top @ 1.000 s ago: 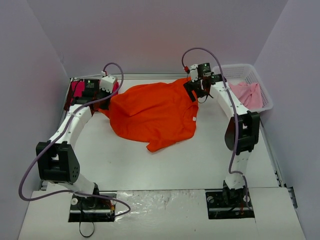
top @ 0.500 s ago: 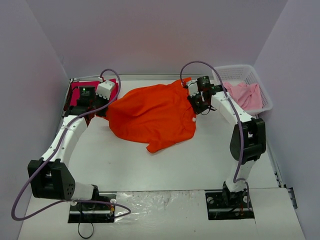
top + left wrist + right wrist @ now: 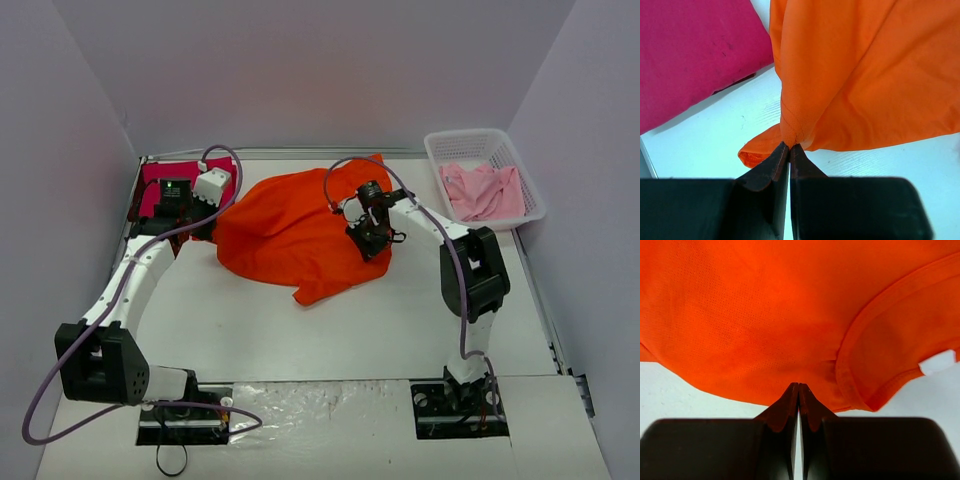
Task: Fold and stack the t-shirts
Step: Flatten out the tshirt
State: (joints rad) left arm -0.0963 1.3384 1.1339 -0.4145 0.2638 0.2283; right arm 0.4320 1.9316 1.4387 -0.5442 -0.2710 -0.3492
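Observation:
The orange t-shirt [image 3: 285,225] lies bunched in the middle of the table. My left gripper [image 3: 203,222] is shut on a fold at its left edge [image 3: 789,135], which is lifted a little off the table. At the shirt's right side, beside the collar [image 3: 860,340], my right gripper [image 3: 368,238] is shut just above the cloth [image 3: 798,385]. Behind the left gripper the magenta-red t-shirt [image 3: 158,186] lies flat in the back left corner [image 3: 690,55]. The pale pink t-shirt [image 3: 485,190] is crumpled in the basket.
A white lattice basket [image 3: 440,150] stands at the back right against the wall. Purple walls close in the table at the back and both sides. A white label [image 3: 937,361] shows inside the orange collar.
My right gripper has shut and moved left and nearer. The left arm moved slightly nearer with its hold kept.

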